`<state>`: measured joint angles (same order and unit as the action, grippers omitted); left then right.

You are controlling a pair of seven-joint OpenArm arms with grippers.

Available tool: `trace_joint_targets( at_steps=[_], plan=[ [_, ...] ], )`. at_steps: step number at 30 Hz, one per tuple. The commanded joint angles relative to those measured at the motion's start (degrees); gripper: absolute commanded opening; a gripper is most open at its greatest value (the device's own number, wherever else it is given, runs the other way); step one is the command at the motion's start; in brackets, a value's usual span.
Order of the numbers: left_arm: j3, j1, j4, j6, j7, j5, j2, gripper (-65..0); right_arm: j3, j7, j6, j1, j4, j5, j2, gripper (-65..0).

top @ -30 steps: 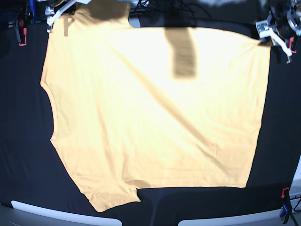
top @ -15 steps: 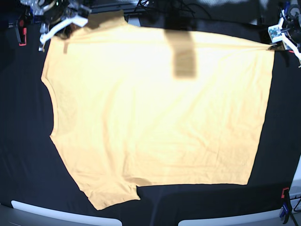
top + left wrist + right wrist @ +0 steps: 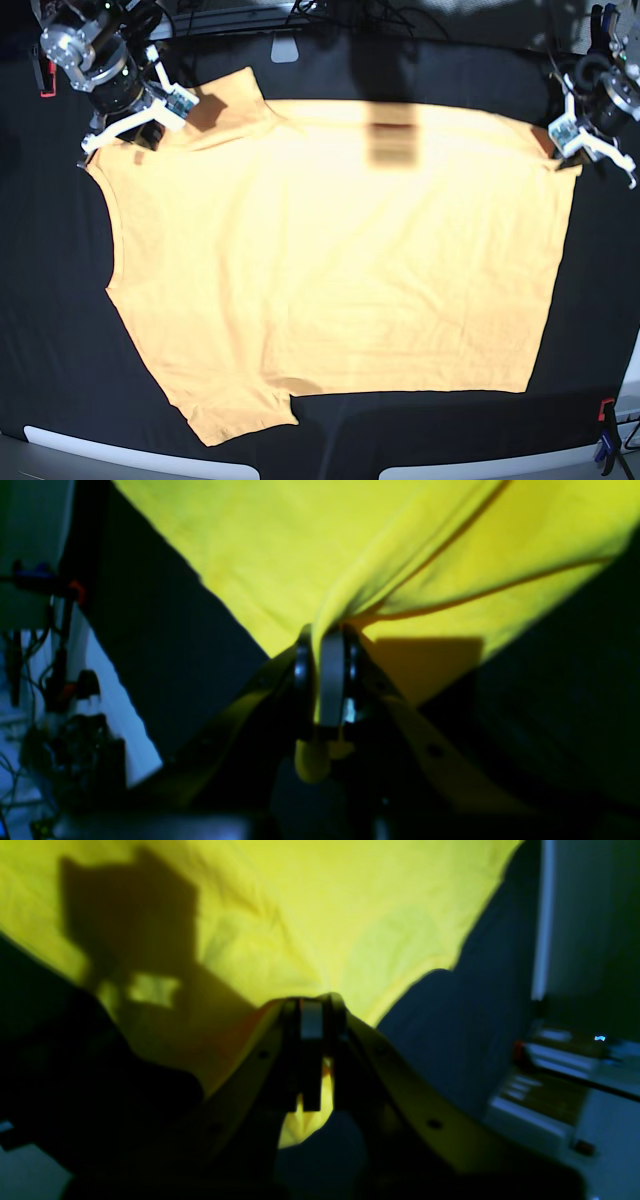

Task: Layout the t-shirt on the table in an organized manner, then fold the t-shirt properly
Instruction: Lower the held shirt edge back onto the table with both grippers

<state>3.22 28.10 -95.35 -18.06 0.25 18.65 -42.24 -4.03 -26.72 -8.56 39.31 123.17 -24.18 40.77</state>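
T-shirt (image 3: 330, 260) fabric is spread across most of the table (image 3: 50, 330), reaching from near the far edge almost to the near edge, with one sleeve lying toward the near-left corner. The near part of the cloth is seen to lie flat, while the far part is lifted and doubles over in a broad fold.

The left gripper (image 3: 322, 680) is found at the far-right corner of the shirt, and in its wrist view the fingers are pressed together with a bunched edge of yellow cloth pinched between them; a small tail of fabric is seen poking out behind the pads. The right gripper (image 3: 310, 1055) is placed at the far-left corner, near the shoulder and the other sleeve, and its fingers are likewise closed on a fold of the cloth, with a scrap of yellow showing through behind them.

A fold is judged to be under way: the far part is held at both corners and is being carried toward the near side, over the rest. For the next move, both corners would probably need to be set down evenly on the near part of the shirt and let go, so that no slack or ridge is left along the far edge.
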Motion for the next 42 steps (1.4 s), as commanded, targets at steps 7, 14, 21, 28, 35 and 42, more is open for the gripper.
trace_joint_targets(
  at_steps=[7,14,21,28,35,42],
  plan=[
    [0.6,-3.9,1.1,4.5,1.2,-3.4,2.2,-65.0,0.3,1.1,0.9,-9.0,-6.9,5.1,0.8,-65.0],
    [0.5,-7.5,8.2,4.4,-4.9,-3.8,7.5,-65.0,0.3,3.4,0.7,-15.9,-13.4,7.9,0.8,-65.0],
    [0.5,-12.0,12.7,4.6,-6.1,-3.8,9.7,-65.0,-3.7,3.4,-2.6,-22.8,-18.8,10.1,0.8,-65.0],
    [0.5,-15.1,13.4,4.6,-5.9,-3.8,10.0,-65.0,-9.1,3.4,-2.6,-27.8,-23.8,9.6,0.8,-65.0],
    [0.5,-17.8,15.9,4.6,-5.7,-3.8,10.0,-65.0,-11.0,3.7,-2.6,-31.7,-27.0,10.0,0.7,-65.0],
    [0.5,-18.8,18.0,4.6,-6.4,-3.8,10.0,-65.0,-11.0,4.5,-2.6,-33.5,-29.3,11.4,0.7,-65.0]
  ],
)
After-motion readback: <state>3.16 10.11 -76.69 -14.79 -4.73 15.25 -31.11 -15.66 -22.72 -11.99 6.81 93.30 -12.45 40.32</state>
